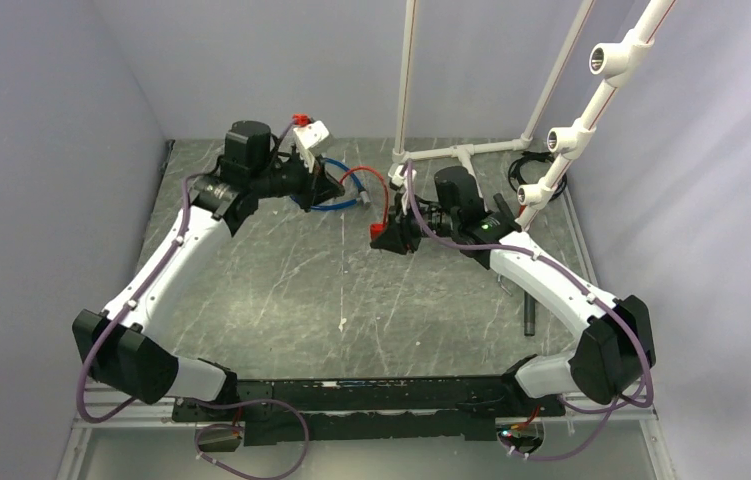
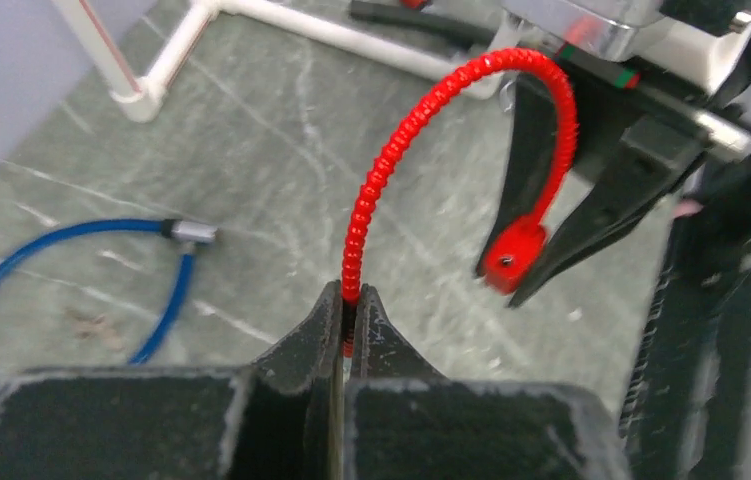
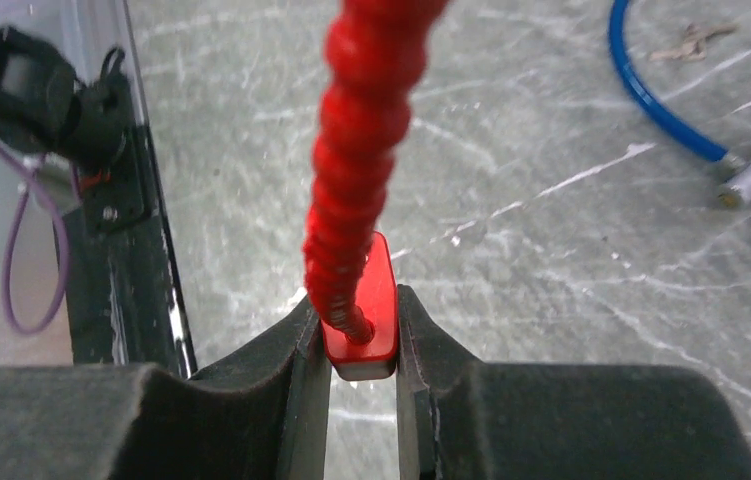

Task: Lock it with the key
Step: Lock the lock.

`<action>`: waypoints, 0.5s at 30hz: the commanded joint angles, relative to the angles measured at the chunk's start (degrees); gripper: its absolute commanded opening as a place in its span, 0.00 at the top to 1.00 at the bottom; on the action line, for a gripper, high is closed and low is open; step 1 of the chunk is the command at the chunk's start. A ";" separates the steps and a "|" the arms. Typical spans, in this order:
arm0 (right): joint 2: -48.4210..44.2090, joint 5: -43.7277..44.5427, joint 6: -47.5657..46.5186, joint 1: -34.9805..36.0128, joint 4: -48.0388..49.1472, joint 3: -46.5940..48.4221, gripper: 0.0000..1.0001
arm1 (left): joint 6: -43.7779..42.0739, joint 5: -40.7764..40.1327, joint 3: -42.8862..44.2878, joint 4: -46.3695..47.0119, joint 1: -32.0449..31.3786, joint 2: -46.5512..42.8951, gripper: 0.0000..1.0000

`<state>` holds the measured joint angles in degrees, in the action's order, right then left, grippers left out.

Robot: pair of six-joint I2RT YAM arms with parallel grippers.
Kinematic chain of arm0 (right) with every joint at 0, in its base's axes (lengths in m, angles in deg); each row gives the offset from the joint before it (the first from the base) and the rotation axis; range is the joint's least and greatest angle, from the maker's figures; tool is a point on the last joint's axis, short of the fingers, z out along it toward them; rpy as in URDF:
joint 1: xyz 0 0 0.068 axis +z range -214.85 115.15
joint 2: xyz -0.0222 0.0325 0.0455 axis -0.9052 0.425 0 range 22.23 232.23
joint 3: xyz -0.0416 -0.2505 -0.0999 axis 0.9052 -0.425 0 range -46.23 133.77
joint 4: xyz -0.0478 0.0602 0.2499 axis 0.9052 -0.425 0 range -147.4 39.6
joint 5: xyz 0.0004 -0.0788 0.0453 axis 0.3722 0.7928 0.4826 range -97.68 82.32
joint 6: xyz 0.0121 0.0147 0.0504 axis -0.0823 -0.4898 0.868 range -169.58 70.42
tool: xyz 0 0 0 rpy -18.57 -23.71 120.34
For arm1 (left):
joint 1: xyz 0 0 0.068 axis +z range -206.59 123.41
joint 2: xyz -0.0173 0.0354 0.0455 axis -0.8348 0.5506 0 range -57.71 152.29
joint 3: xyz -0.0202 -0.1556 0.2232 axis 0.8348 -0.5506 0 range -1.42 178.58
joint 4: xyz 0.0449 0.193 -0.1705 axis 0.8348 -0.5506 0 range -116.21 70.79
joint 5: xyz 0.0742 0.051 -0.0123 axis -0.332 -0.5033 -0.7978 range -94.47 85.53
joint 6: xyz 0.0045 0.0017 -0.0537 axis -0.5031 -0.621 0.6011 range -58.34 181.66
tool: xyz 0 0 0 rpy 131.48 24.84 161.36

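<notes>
A red ribbed cable arcs between my two grippers above the table. My left gripper is shut on the cable's free end. My right gripper is shut on the flat red lock body, where the cable enters it. From the left wrist view the lock body hangs between the right gripper's dark fingers. The two grippers, left and right, are close together at the table's back middle. Small keys show on the table by the blue cable loop.
A blue cable loop with a metal end plug lies on the table by the left gripper; it also shows in the right wrist view. A white pipe frame stands at the back right. A dark cylinder lies by the right arm.
</notes>
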<state>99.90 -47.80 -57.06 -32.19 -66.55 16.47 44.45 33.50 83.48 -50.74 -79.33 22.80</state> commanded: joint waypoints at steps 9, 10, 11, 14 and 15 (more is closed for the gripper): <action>-1.47 0.54 14.71 -0.15 22.45 -1.76 1.00 | 47.85 5.05 -13.83 45.15 -3.48 -4.41 1.00; -1.48 0.49 14.65 -0.15 22.54 -1.74 1.00 | 48.39 5.24 -14.08 45.54 -3.86 -4.35 1.00; -1.35 0.41 14.42 -0.15 22.37 -1.60 1.00 | 48.77 5.68 -14.39 46.16 -4.15 -4.38 1.00; -1.19 0.52 13.52 -0.08 21.41 -1.13 1.00 | 49.54 7.32 -14.79 46.69 -4.64 -4.56 1.00; -1.11 0.56 13.39 -0.09 21.29 -1.05 1.00 | 49.66 8.11 -14.98 46.80 -4.80 -4.55 1.00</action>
<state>99.85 -46.93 -43.97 -32.58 -47.75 14.98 89.19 36.08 68.47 -11.31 -82.15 19.85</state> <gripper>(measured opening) 0.251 0.023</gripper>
